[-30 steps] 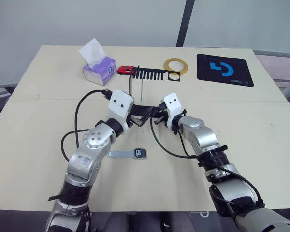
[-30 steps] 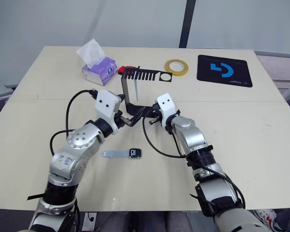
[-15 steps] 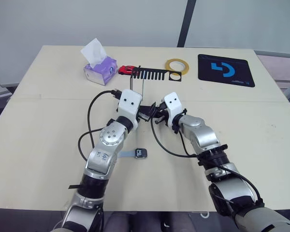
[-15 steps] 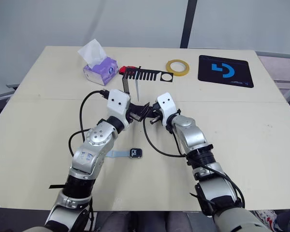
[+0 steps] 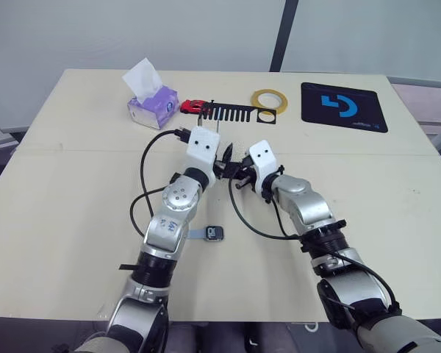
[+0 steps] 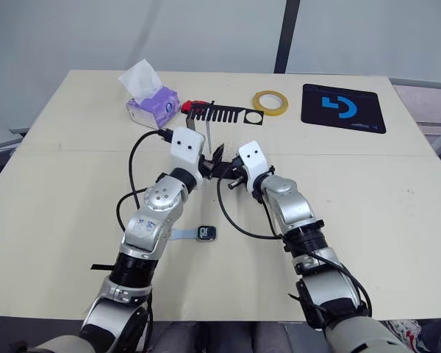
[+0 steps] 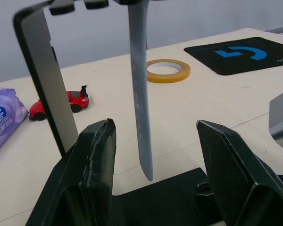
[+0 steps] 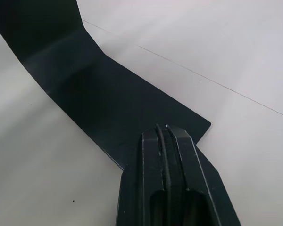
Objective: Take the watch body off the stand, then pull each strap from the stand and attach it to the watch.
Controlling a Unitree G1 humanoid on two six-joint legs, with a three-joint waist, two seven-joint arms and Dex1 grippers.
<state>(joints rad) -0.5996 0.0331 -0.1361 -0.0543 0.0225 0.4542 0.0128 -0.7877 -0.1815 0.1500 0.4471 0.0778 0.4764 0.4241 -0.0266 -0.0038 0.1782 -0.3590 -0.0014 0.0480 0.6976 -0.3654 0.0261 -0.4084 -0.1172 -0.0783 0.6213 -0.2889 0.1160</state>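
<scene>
The watch body [image 5: 214,234] lies flat on the worktop [image 5: 59,184], screen up, in front of the stand [image 5: 235,112] and well apart from it, with one strap [image 5: 197,234] joined to its left side and lying flat beside the left forearm. The other strap [image 7: 140,84] hangs straight down from the stand's toothed top bar, next to the slim upright [image 7: 49,89], its free end just above the flat foot. The left tool [image 7: 151,160] is at the stand, fingers [image 7: 92,169] partly open, one on each side of the hanging strap's lower end and not touching it. The right tool [image 8: 167,136] has its fingers pressed together with their tips at the edge of the stand's black foot [image 8: 108,108]; whether they pinch the foot or only rest on it I cannot tell. In the head views both tools meet just in front of the stand's base, left one nearer the upright. Behind the stand, a red toy car [image 5: 192,107] sits beside a purple tissue pack [image 5: 151,107]; a yellow tape ring [image 5: 267,100] lies to the stand's right, and a black mat [image 5: 342,106] with a blue logo lies further right near the far corner of the worktop.
</scene>
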